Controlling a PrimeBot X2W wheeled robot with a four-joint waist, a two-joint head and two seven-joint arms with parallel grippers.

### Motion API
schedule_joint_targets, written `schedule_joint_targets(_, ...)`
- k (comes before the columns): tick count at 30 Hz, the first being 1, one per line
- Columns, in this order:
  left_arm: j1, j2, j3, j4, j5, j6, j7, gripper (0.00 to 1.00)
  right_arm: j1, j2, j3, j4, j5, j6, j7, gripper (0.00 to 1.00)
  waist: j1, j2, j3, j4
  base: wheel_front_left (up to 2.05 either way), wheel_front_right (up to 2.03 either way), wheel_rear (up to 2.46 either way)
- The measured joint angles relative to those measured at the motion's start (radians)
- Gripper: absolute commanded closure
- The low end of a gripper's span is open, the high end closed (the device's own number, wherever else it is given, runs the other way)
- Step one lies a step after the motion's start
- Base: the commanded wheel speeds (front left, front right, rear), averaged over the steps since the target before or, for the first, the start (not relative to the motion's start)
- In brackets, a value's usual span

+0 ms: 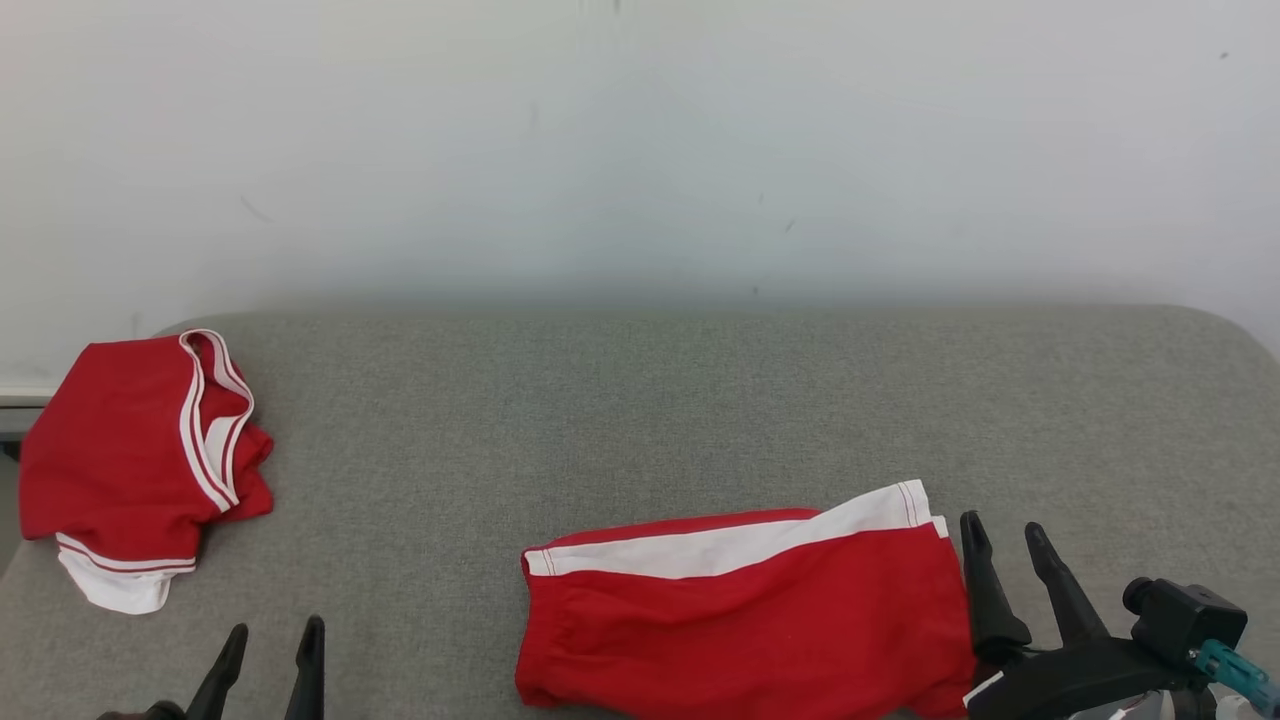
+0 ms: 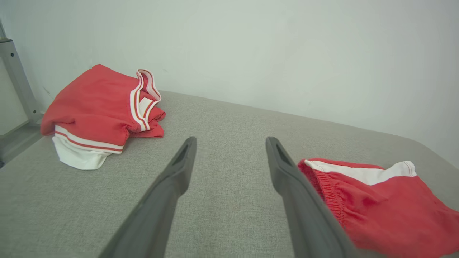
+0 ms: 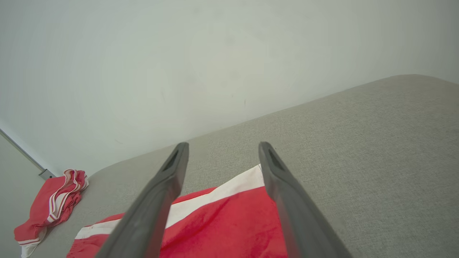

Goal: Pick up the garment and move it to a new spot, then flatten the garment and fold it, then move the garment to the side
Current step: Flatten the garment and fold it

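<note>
A red garment (image 1: 740, 610) with a white stripe was laid flat on the grey counter (image 1: 640, 400), at the lower centre of the frame. The fingers of the right gripper (image 1: 1003, 527), just beside its right edge, were spread and empty; those of the left gripper (image 1: 277, 628), lower left, likewise.

A plain, pale wall (image 1: 640, 150) rises straight behind the worktop (image 1: 600, 400), marked here and there with faint dark scuffs. The worktop is covered in grey woven fabric, and its far corners are rounded. At its left end a grey metal post (image 2: 18, 79) stands against the wall. The light is soft and even.
</note>
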Motion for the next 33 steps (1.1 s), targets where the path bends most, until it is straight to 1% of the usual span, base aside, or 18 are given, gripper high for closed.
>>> schedule_joint_targets(4, 0.017, -0.007, 0.023, -0.016, 0.037, 0.000, 0.016, 0.00, -0.001, 0.001, 0.007, 0.005, -0.005, 0.000, 0.000, 0.00, 0.0000, 0.0000, 0.005, 0.002, 0.00, 0.00, 0.00)
schedule_joint_targets(10, 0.022, -0.031, 0.042, -0.049, 0.060, 0.000, 0.035, 0.00, -0.001, 0.001, 0.012, 0.008, -0.005, 0.000, -0.001, 0.00, 0.0000, 0.0000, 0.011, -0.005, 0.00, 0.00, 0.00)
schedule_joint_targets(16, 0.022, -0.042, 0.056, -0.075, 0.092, 0.000, 0.061, 0.00, -0.007, 0.001, 0.016, 0.016, -0.007, 0.000, -0.001, 0.00, 0.0000, 0.0001, 0.017, -0.014, 0.00, 0.00, 0.00)
schedule_joint_targets(28, 0.023, -0.066, 0.075, -0.107, 0.116, 0.000, 0.106, 0.00, -0.014, 0.000, 0.025, 0.036, -0.012, 0.000, 0.001, 0.00, 0.0000, 0.0000, 0.019, -0.019, 0.00, 0.00, 0.00)
schedule_joint_targets(31, 0.025, -0.072, 0.079, -0.115, 0.122, 0.000, 0.119, 0.00, -0.029, -0.015, 0.057, 0.066, -0.035, 0.000, 0.055, 0.00, 0.0000, 0.0001, 0.018, -0.019, 0.00, 0.00, 0.00)
schedule_joint_targets(33, 0.029, -0.074, 0.080, -0.120, 0.130, 0.000, 0.127, 0.00, -0.034, -0.030, 0.073, 0.094, -0.056, -0.011, 0.110, 0.00, 0.0000, 0.0000, 0.019, -0.019, 0.00, 0.00, 0.00)
